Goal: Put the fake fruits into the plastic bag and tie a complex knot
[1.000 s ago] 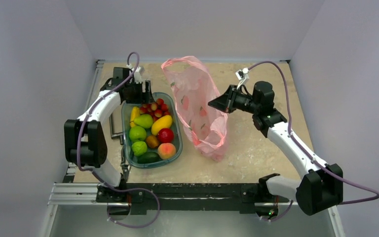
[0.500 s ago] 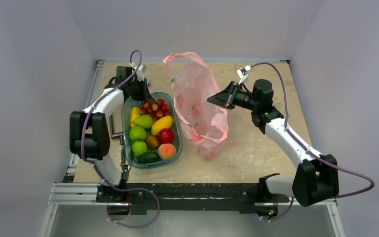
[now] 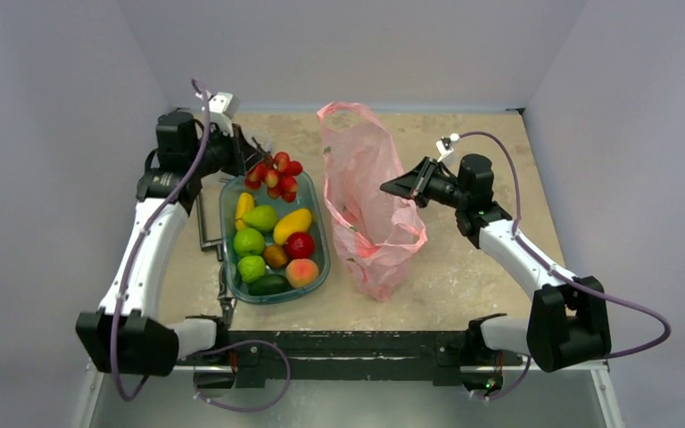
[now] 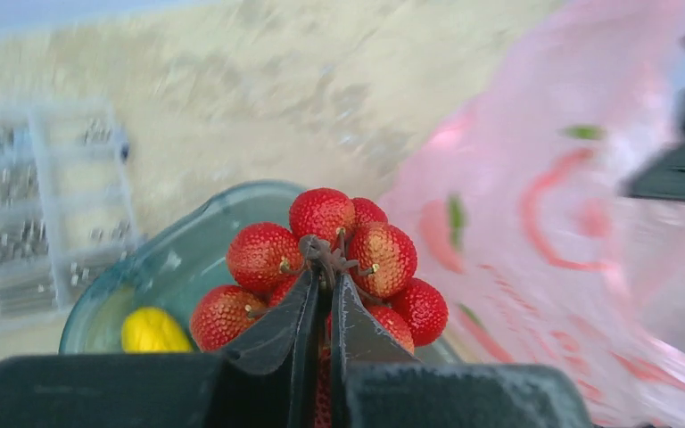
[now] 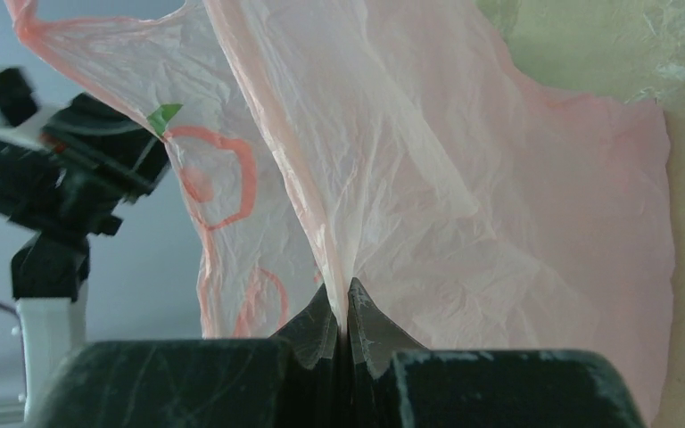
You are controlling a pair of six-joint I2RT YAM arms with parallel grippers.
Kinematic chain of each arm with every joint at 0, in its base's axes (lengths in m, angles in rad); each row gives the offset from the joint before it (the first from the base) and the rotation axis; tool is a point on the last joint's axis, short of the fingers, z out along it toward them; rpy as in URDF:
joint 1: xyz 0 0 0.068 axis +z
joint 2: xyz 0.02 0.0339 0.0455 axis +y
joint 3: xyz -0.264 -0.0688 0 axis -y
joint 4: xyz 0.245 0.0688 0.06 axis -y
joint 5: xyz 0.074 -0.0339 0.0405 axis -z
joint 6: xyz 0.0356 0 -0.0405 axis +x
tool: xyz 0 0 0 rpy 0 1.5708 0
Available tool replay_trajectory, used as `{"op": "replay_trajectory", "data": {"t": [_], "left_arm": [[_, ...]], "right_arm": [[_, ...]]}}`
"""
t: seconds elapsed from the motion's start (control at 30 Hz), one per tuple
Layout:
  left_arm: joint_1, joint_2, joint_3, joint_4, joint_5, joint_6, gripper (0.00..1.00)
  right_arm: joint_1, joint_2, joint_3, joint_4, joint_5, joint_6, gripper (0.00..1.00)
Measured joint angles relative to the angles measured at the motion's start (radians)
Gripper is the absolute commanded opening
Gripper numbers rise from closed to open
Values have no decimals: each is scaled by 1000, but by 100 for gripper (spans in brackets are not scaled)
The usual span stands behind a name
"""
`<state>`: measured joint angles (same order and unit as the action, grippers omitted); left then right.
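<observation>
Top external: the bag (image 3: 370, 209) stands mid-table toward the far edge, its film pinched tight by the right gripper (image 3: 394, 186). Left wrist: the left gripper (image 4: 324, 287) is clamped on the stem of a berry bunch (image 4: 263, 254) over the tub (image 4: 174, 259). Right wrist: the film looks flimsy and slippery, probably best held by a bunched rim.

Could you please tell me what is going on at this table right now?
The left end effector grips a red berry cluster by its stem over the far end of the teal tub, where the other fruits lie. The right end effector pinches the pink plastic bag, holding it upright beside the tub. No knot is tied yet.
</observation>
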<state>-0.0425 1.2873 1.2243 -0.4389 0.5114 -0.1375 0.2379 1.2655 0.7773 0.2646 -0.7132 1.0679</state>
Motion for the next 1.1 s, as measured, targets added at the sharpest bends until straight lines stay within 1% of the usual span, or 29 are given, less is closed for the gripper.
{"op": "replay_trajectory", "data": {"t": [0.1, 0.23, 0.33, 0.4, 0.5, 0.57, 0.63, 0.77, 0.93, 1.1], "left_arm": [[-32, -109, 69, -13, 87, -2, 0], [-135, -142, 208, -8, 173, -19, 0], [-243, -114, 317, 10, 207, -47, 0], [-325, -67, 400, 27, 212, -65, 0], [-420, 14, 473, 59, 199, -71, 0], [-465, 61, 481, 68, 175, -71, 0], [-495, 111, 453, 75, 133, -64, 0], [-504, 169, 343, 45, 39, -10, 0], [-508, 210, 267, -30, -98, 97, 0], [-535, 211, 256, -40, -114, 159, 0]], "right_arm": [[-1, 5, 0, 6, 13, 6, 0], [-1, 6, 0, 5, 22, 5, 0], [-1, 6, 0, 0, 35, 5, 0], [-1, 6, 0, -6, 43, 4, 0], [-1, 6, 0, -12, 47, 0, 0], [-1, 5, 0, -18, 48, -5, 0], [-2, 2, 0, -25, 50, -11, 0], [-10, -13, 0, -41, 68, -22, 0], [-31, -24, 0, -73, 82, -48, 0], [-39, -21, 0, -86, 94, -59, 0]]}}
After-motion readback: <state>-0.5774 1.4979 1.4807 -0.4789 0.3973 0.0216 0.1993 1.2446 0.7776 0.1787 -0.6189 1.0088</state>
